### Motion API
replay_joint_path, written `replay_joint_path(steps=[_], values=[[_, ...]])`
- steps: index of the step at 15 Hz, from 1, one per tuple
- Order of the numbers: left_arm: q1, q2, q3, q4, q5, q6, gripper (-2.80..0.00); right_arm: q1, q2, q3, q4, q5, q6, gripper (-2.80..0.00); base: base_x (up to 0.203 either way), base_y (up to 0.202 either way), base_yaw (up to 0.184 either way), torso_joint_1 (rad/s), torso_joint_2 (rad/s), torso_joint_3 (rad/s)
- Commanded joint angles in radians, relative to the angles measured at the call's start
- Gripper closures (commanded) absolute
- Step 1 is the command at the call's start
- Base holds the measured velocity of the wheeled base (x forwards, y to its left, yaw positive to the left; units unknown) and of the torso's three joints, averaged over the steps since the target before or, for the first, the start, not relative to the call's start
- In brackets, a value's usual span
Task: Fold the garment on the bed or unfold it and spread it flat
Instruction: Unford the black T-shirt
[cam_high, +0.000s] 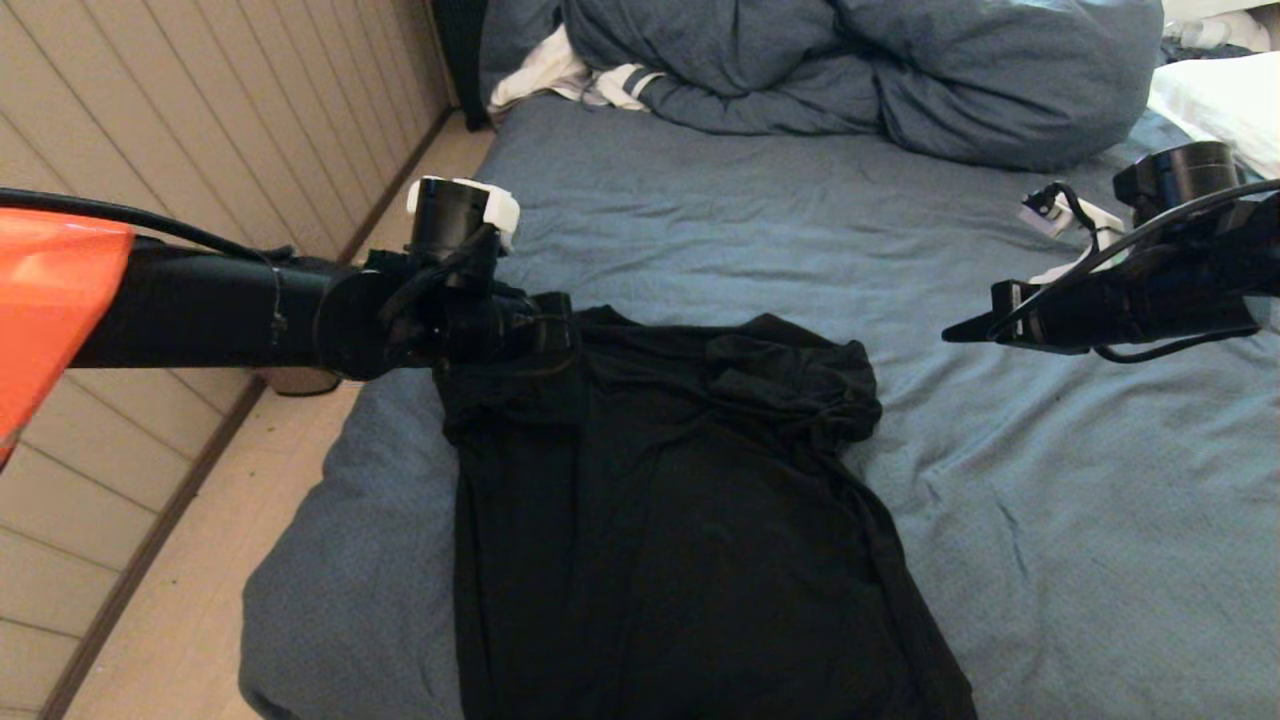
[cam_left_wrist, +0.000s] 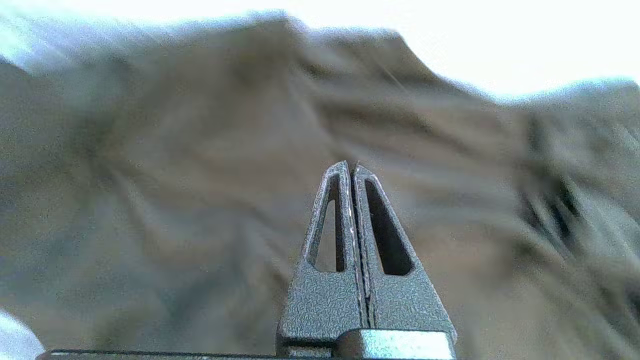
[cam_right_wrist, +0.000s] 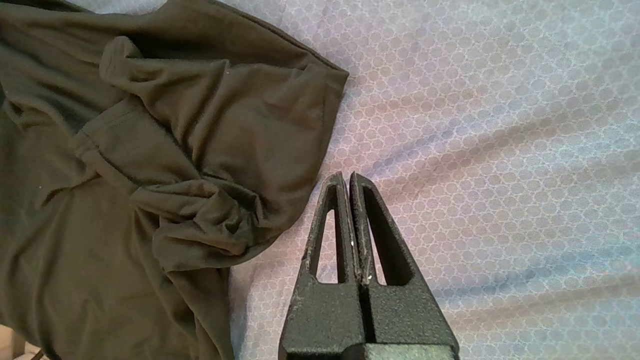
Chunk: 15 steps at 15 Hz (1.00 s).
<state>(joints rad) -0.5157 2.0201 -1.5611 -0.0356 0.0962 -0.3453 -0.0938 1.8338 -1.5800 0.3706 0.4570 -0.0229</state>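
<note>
Where the wooden floor (cam_high: 200, 560) runs between the panelled wall (cam_high: 200, 120) and the bed (cam_high: 1050, 520), the left arm (cam_high: 200, 310) reaches across from the left edge of the head view, level above the mattress edge. Its left end effector (cam_high: 545, 325) sits right at the upper left corner of the T-shirt (cam_high: 680, 520), black against black, so the head view does not show whether cloth is pinched there. From the left wrist view the two fingers (cam_left_wrist: 350, 220) are pressed tight together, with blurred dark cloth filling everything behind them; whether any cloth is caught between them cannot be told. The T-shirt lies plain side up on the blue sheet, its body running down toward the near edge of the bed, and its right sleeve (cam_high: 810, 385) is bunched into a crumpled heap. Beyond it, at the head of the bed, a white striped cloth (cam_high: 590, 85) pokes out beside the heaped blue duvet (cam_high: 850, 70). Further right, the right end effector (cam_high: 955, 333) hangs clenched and empty above bare sheet, just beside the crumpled sleeve, apart from it. A white pillow (cam_high: 1225, 100) lies at the far right.
</note>
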Motion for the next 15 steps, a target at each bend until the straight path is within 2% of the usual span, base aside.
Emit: replay_joint_path(steps=[1,3,4,6,9,15], values=[[0.023,0.086,-0.06,-0.018,0.046,-0.007,0.0,0.0,0.001,0.006,0.002,0.004,-0.013,0.0,0.0,0.0,0.0,0.0,0.0,0.0],[0.026,0.101,-0.063,-0.06,0.061,-0.001,0.0,0.0,0.004,0.006,0.002,0.005,-0.023,0.0,0.0,0.0,0.0,0.0,0.0,0.0],[0.026,0.11,-0.078,-0.061,0.071,0.001,-2.8,0.0,0.004,0.008,0.002,0.005,-0.025,0.0,0.0,0.0,0.0,0.0,0.0,0.0],[0.025,0.109,-0.105,-0.065,0.083,0.001,-2.8,0.0,0.004,0.008,0.002,0.005,-0.025,0.0,0.0,0.0,0.0,0.0,0.0,0.0],[0.025,0.104,-0.085,-0.112,0.113,0.001,-2.8,0.001,0.026,0.008,0.002,0.005,-0.025,0.0,0.0,0.0,0.0,0.0,0.0,0.0],[0.028,0.18,-0.099,-0.166,0.114,0.021,-2.8,-0.001,0.058,0.003,0.002,0.003,-0.023,0.0,0.0,0.0,0.0,0.0,0.0,0.0]])
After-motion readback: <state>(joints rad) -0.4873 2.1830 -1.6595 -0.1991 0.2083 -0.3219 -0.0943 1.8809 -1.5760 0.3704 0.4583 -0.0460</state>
